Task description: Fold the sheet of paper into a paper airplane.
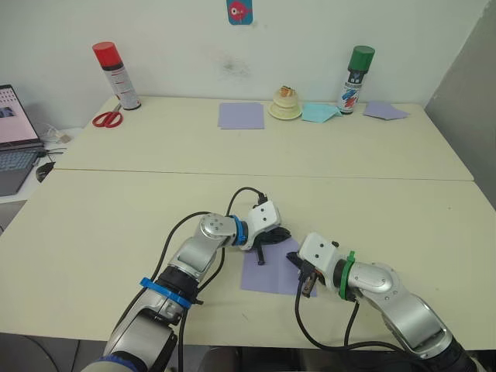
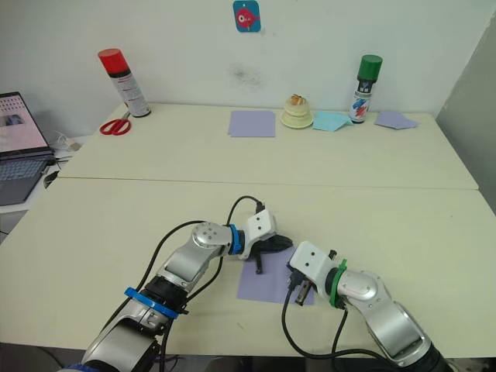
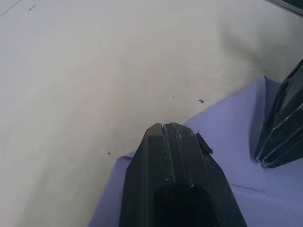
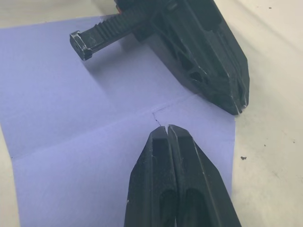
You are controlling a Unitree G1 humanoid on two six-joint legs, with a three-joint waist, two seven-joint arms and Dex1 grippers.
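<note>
The sheet of paper (image 1: 267, 275) is lavender and lies flat near the table's front edge, with a crease line (image 4: 94, 130) across it. My left gripper (image 1: 285, 232) is shut, its fingertips (image 3: 165, 128) resting at the sheet's far edge near a corner. From the right, my right gripper (image 1: 294, 259) is also shut, and its fingertips (image 4: 166, 130) press down on the sheet at the crease. The two grippers sit close together, a small gap apart. The paper airplane is out of view.
Along the back of the table stand a red-capped spray can (image 1: 116, 75), red scissors (image 1: 107, 118), another lavender sheet (image 1: 241, 115), a small yellow object (image 1: 285, 104), pale blue paper (image 1: 319, 113), a green-capped can (image 1: 356, 79) and a folded lavender piece (image 1: 385, 111). A laptop (image 1: 15, 139) sits left.
</note>
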